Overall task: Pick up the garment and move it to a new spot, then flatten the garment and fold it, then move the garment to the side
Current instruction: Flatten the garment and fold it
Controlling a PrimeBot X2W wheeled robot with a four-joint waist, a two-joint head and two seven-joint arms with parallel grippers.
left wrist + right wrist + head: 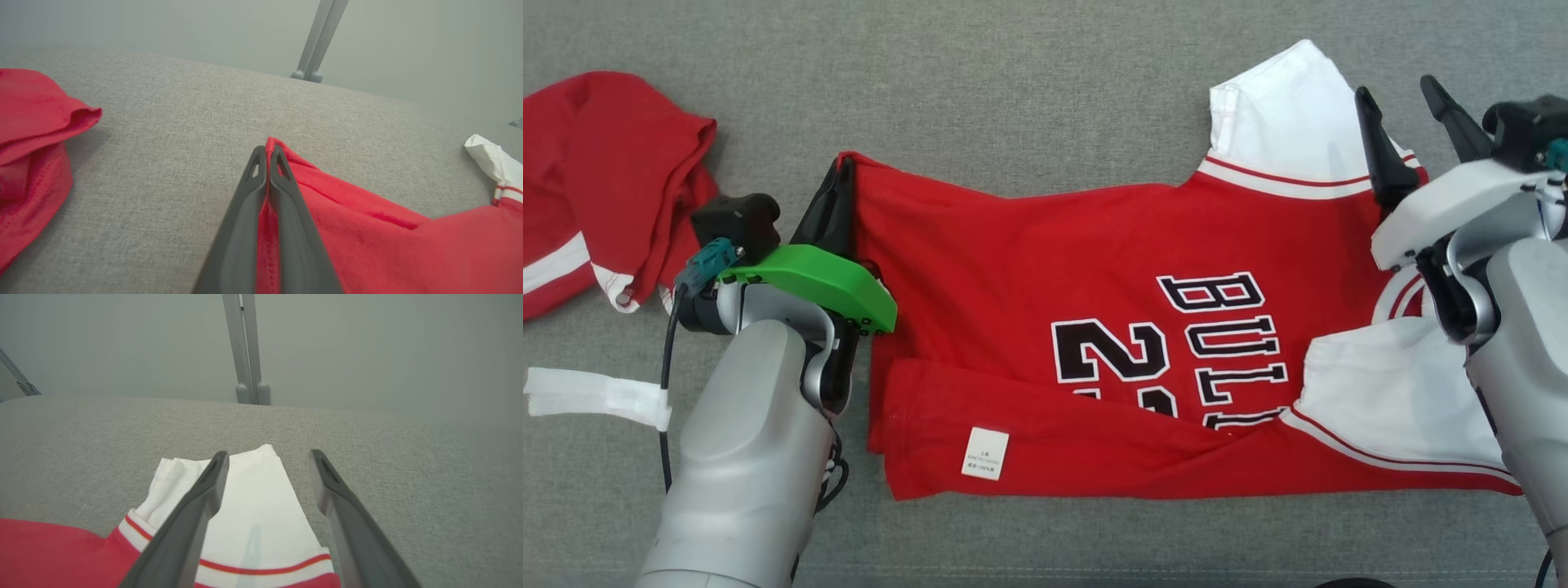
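**A:** What does the garment [1094, 269] look like?

**B:** It's a red jersey with white sleeves trimmed in red stripes. Black-and-white lettering reads "BULL", with a number beginning with 2. It lies sideways on the grey cloth surface [1013, 82], hem toward 9 o'clock and collar end toward 3 o'clock. Its 6 o'clock side is folded up over the body, showing a small white label [985, 453] and covering part of the number.

**A:** And the sleeves?

**B:** One white sleeve [1282, 114] lies flat, pointing to 1 o'clock. The other sleeve [1388, 400] lies at 4 o'clock.

**A:** And the grippers?

**B:** The left gripper [837, 192] is pinched tight on the hem corner at the jersey's 10 o'clock end. The left wrist view shows red cloth squeezed between its fingers. The right gripper [1396, 88] stands wide and holds nothing, over the upper sleeve at 2 o'clock. One finger crosses the white cloth and the other crosses bare grey. I can't tell from here whether its tips touch the cloth.

**A:** How much room is there to move?

**B:** There is bare grey all along the 12 o'clock side, up to the surface's far edge, where a metal post [320, 36] stands behind it. A narrower strip is free at 6 o'clock. At 9 o'clock a second red garment [596, 180] lies crumpled, near the left gripper but apart from the jersey. A white tape strip [588, 396] sits at 8 o'clock beside the left forearm.
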